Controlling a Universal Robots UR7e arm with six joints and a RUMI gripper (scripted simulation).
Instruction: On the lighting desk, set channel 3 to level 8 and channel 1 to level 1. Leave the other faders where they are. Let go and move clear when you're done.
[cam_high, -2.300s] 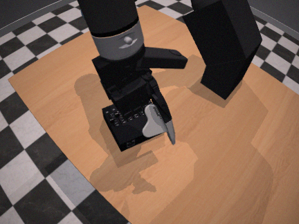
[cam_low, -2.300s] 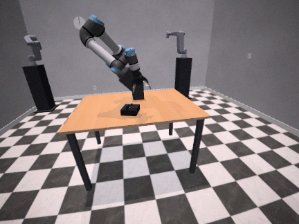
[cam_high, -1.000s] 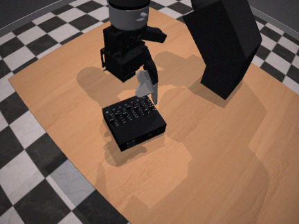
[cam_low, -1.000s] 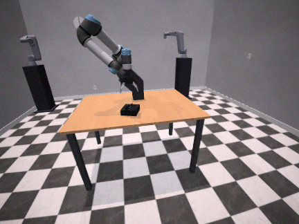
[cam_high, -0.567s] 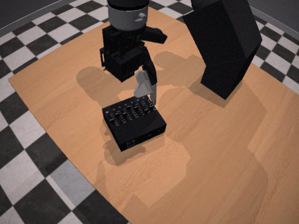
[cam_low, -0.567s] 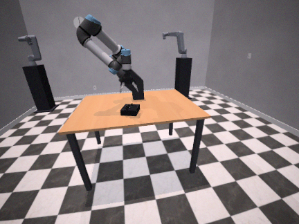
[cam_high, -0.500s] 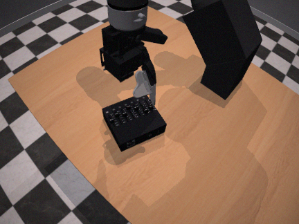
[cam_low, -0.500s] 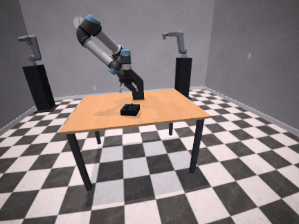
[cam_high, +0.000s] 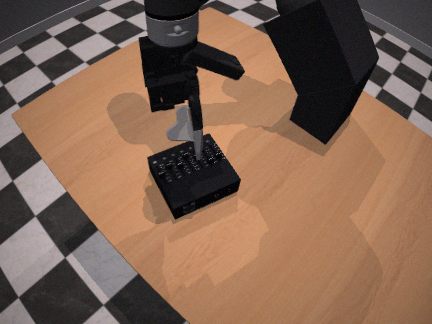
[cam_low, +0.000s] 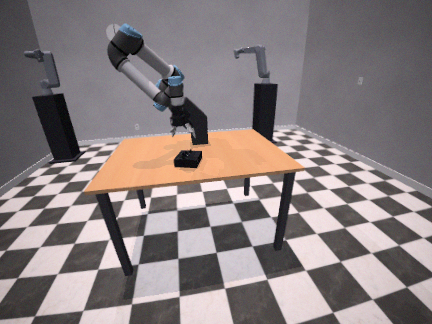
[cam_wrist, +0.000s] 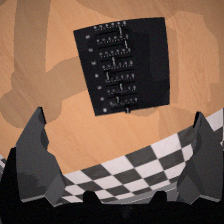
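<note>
The lighting desk (cam_high: 202, 189) (cam_low: 188, 160) (cam_wrist: 150, 62) is a black box on the table. Its several parallel faders have small caps at differing positions. In the wrist view, the cap nearest the gripper (cam_wrist: 128, 110) lies near the desk's edge; another cap (cam_wrist: 107, 76) stands farthest left, and one (cam_wrist: 126, 44) far right. Channel numbers cannot be read. My gripper (cam_high: 186, 146) (cam_low: 183, 134) (cam_wrist: 121, 110) is open, with nothing between its jaws. In the top view one fingertip overlaps the fader rows; contact cannot be told. The jaws hide some faders there.
The wooden table (cam_high: 310, 215) (cam_low: 250, 155) carries the desk. A large black angled block (cam_high: 320, 60) (cam_low: 199, 122) stands behind the desk, beside the arm. Two grey arms on black pedestals (cam_low: 57, 125) (cam_low: 264, 110) stand on the floor beyond the table.
</note>
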